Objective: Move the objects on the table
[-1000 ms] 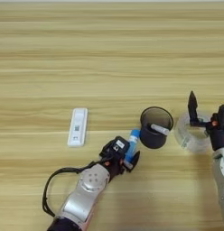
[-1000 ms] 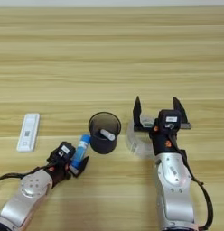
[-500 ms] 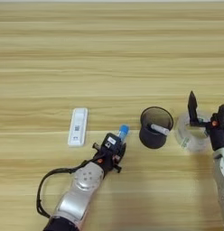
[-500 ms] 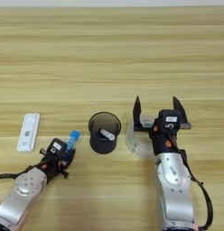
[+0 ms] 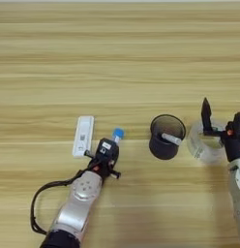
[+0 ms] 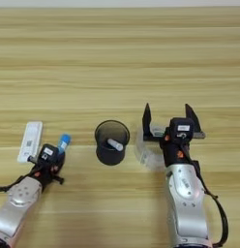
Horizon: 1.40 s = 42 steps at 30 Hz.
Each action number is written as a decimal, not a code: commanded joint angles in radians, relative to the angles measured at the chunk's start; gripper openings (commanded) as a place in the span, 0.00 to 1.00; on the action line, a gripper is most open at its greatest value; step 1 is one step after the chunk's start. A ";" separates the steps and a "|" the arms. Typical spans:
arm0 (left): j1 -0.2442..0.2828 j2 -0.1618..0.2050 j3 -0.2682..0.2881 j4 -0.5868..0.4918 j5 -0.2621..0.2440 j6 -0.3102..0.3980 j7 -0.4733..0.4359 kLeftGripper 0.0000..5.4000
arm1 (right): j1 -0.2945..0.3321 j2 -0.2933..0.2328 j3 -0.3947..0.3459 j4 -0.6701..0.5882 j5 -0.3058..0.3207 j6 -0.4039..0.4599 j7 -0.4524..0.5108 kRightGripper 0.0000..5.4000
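Left arm enters from the near left corner and angles up toward the centre; its end effector is closed on the blue tube, whose blue cap projects from the far side of the fingers. Right arm rises from the near right edge; its end effector stands with 2 black fingers spread wide and level, pointing forward, holding nothing, directly over the tape roll.

The white stick lies flat on the worktop, just left of the tube and left end effector, long axis running near to far. The black mesh cup stands upright between the 2 end effectors, just left of the tape roll, with 1 small pale item lying inside it.

Markings on the white stick and on the end effector labels cannot be read.
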 commanded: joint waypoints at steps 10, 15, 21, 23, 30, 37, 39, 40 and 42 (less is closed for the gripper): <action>-0.023 -0.013 0.064 0.044 -0.011 0.012 0.053 0.25 | -0.008 0.006 0.002 0.001 -0.002 0.016 -0.003 1.00; -0.022 -0.015 0.050 0.043 -0.007 0.008 0.040 0.37 | -0.009 0.006 0.003 0.003 -0.002 0.015 -0.002 1.00; -0.020 -0.019 0.047 0.032 -0.012 -0.007 0.029 0.46 | -0.008 0.006 0.004 0.002 -0.003 0.015 -0.003 1.00; -0.019 -0.020 0.047 0.030 -0.011 -0.008 0.029 0.49 | -0.008 0.007 0.005 0.002 -0.003 0.015 -0.003 1.00; -0.016 -0.024 0.053 0.016 -0.018 -0.026 0.030 0.60 | -0.007 0.006 0.005 0.002 -0.003 0.014 -0.002 1.00; -0.010 -0.024 0.056 -0.011 -0.017 -0.049 0.035 0.72 | -0.009 0.006 0.006 0.004 -0.003 0.013 -0.002 1.00; -0.010 -0.024 0.061 -0.016 -0.019 -0.056 0.039 0.75 | -0.009 0.006 0.006 0.005 -0.003 0.012 -0.001 1.00; -0.010 -0.024 0.063 -0.019 -0.020 -0.059 0.040 0.78 | -0.010 0.005 0.006 0.005 -0.003 0.012 -0.001 1.00; -0.010 -0.027 0.068 -0.025 -0.024 -0.070 0.041 0.80 | -0.010 0.005 0.006 0.006 -0.003 0.012 0.000 1.00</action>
